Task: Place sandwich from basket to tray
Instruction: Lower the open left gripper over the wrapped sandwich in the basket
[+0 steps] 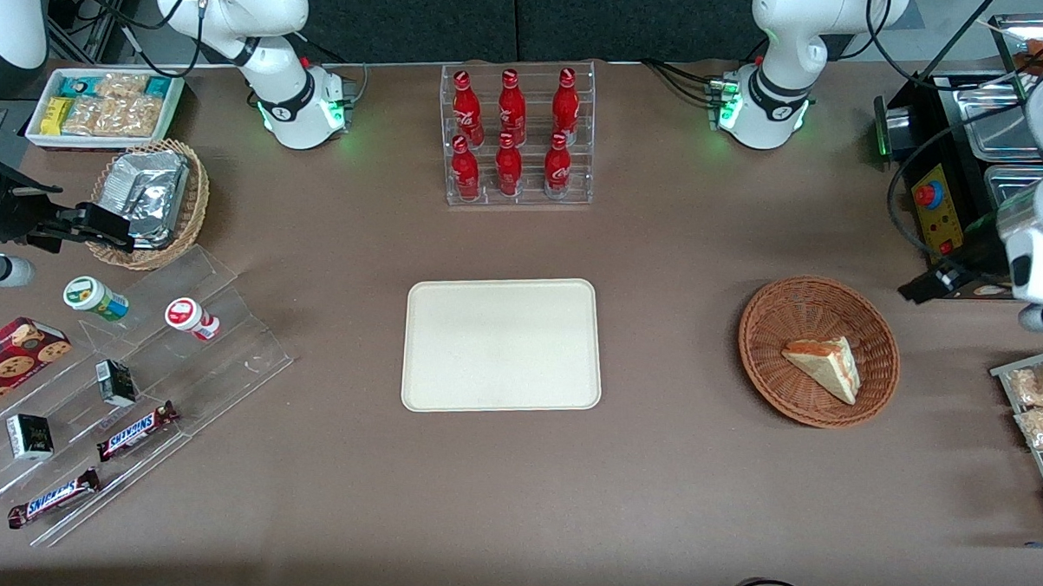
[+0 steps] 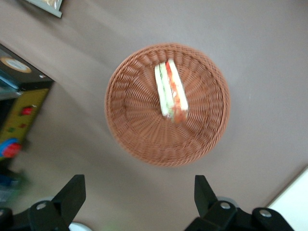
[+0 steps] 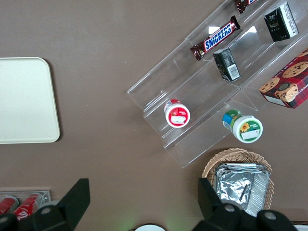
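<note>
Currently one sandwich in basket; one bare tray; end effector spread wide above basket.

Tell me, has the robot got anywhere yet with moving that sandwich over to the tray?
Nothing looks done yet: the sandwich lies in the basket, and the tray holds nothing. In hand: the gripper hangs above the table close to the basket, fingers open and holding nothing, with the sandwich in its wrist camera's view. Left to do: come down, grasp the sandwich, carry it to the tray and let go.
</note>
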`<state>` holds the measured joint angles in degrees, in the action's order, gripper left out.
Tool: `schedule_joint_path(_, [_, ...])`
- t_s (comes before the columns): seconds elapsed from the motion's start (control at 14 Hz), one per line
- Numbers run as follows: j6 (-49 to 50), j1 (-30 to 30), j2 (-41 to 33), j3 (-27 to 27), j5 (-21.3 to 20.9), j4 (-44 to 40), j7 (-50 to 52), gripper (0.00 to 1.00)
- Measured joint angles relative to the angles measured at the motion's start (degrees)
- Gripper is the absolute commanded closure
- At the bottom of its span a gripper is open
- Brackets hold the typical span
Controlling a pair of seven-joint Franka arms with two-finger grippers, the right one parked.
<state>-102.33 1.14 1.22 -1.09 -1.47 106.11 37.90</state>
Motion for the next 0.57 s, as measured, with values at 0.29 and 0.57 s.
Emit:
schedule_joint_path(0.29, [-17.9, 0.0, 1.4, 0.0, 0.1, 10.3, 9.5, 0.00])
schedule_joint_path(0.57, [-30.0, 0.0, 7.1, 0.0, 0.7, 13.8, 13.5, 0.00])
